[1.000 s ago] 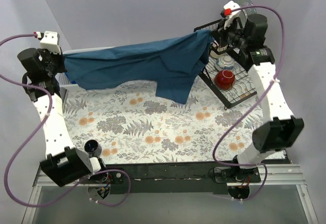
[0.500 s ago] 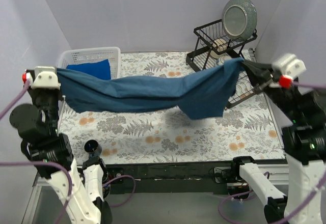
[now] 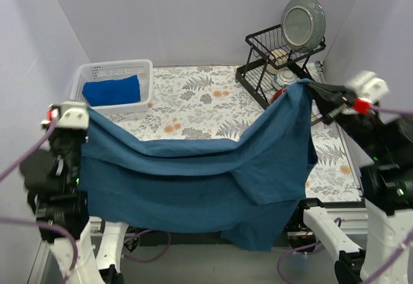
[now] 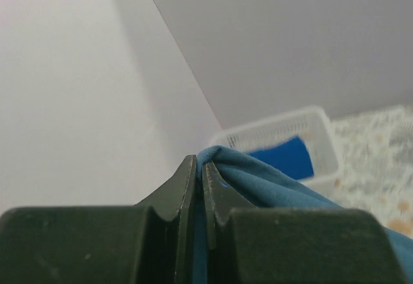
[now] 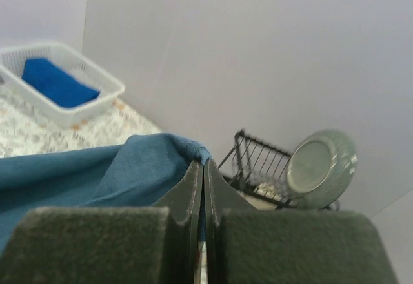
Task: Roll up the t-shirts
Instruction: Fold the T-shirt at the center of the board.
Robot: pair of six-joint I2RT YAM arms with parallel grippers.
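Left pincer (image 4: 199, 168) is clenched on one edge of the dark shirt (image 3: 193, 181), and the right pincer (image 5: 203, 166) pinches the opposite edge. The cloth sags between and below them. This looks like the spreading step. Next, it likely needs laying flat on the table (image 3: 193, 97) ahead. The brighter shirt (image 3: 113, 91) lies in the basket (image 3: 113, 66) beyond the left pincer.

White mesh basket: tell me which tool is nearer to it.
Left. The left tool hangs by the basket's near-left corner; the right tool is across the table, beside the black dish rack.
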